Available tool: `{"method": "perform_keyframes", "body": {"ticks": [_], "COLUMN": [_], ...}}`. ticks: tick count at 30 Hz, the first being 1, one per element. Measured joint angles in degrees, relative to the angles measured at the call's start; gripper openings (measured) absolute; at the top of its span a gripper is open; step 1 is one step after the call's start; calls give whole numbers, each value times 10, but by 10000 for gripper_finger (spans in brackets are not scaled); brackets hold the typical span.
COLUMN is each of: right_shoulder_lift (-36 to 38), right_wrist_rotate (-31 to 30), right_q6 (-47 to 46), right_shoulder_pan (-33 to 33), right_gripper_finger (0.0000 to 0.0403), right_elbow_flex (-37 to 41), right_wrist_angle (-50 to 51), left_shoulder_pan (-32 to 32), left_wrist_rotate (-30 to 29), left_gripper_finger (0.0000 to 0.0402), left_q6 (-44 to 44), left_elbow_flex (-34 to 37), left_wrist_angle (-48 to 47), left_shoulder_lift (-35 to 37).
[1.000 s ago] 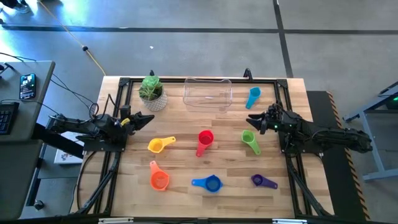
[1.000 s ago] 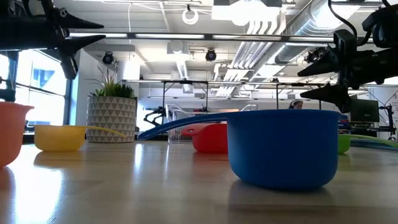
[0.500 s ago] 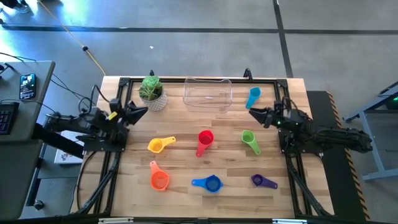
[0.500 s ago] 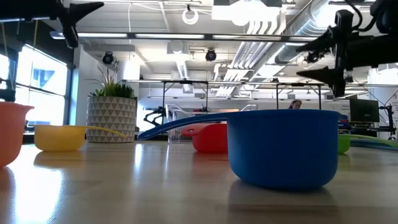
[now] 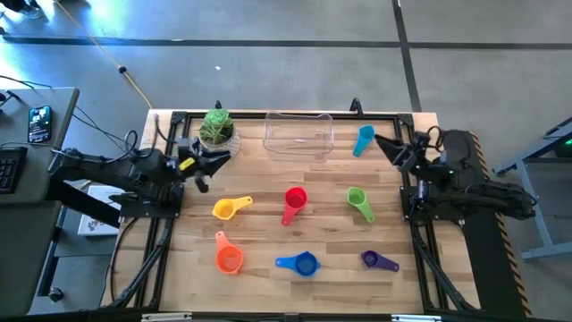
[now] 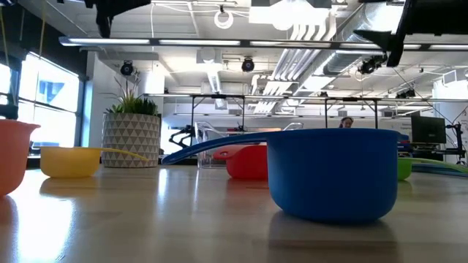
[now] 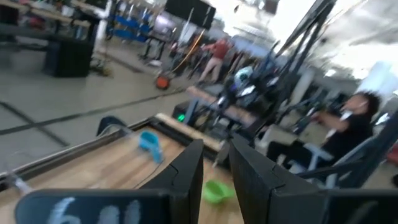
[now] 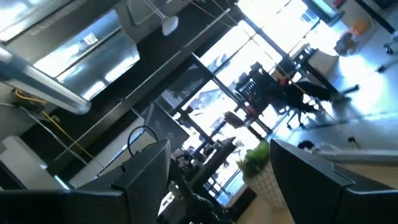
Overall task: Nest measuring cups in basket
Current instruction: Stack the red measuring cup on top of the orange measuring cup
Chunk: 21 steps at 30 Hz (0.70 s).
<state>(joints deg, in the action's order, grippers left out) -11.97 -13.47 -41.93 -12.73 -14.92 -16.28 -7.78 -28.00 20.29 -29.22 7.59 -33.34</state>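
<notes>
Seven measuring cups lie apart on the wooden table: yellow (image 5: 225,209), red (image 5: 295,199), green (image 5: 357,199), orange (image 5: 230,259), blue (image 5: 304,264), purple (image 5: 374,259) and light blue (image 5: 364,139). The clear basket (image 5: 298,134) stands at the far edge, nothing in it. My left gripper (image 5: 207,161) hovers high near the plant pot, pointing level toward the right; its fingers (image 7: 193,177) are narrowly open, nothing between them. My right gripper (image 5: 384,143) hovers high by the light blue cup, wide open (image 8: 217,180), tilted upward.
A whitish pot with a green plant (image 5: 217,132) stands left of the basket at the far edge. A black frame (image 5: 170,224) runs along the table's left, right and far sides. In the low view the blue cup (image 6: 333,174) fills the foreground.
Both grippers have risen well above the table. My left gripper has moved up and a little toward the far edge, rolling about its pointing line. My right gripper has gone up and toward the far right corner, tipping upward. The cups and basket have stayed put.
</notes>
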Motion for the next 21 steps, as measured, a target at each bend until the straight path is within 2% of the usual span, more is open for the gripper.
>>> {"method": "perform_keyframes", "body": {"ticks": [8, 11, 17, 21], "right_shoulder_lift": [-10, -26, -67, -92], "right_wrist_rotate": [-10, -10, 1, 2], "right_q6": [34, 36, 35, 34], "right_shoulder_pan": [0, 0, 0, 0], "right_gripper_finger": [266, 266, 266, 266], "right_elbow_flex": [-87, -113, -141, -143], "right_wrist_angle": [114, 158, 210, 213], "left_shoulder_pan": [41, 65, 121, 153], "left_wrist_rotate": [-7, 10, 70, 90], "left_gripper_finger": [70, 75, 113, 139], "left_q6": [0, 0, 32, 103], "left_elbow_flex": [-68, -85, -116, -135], "left_wrist_angle": [-36, -36, -37, -36], "left_shoulder_lift": [-99, -132, -193, -238]}}
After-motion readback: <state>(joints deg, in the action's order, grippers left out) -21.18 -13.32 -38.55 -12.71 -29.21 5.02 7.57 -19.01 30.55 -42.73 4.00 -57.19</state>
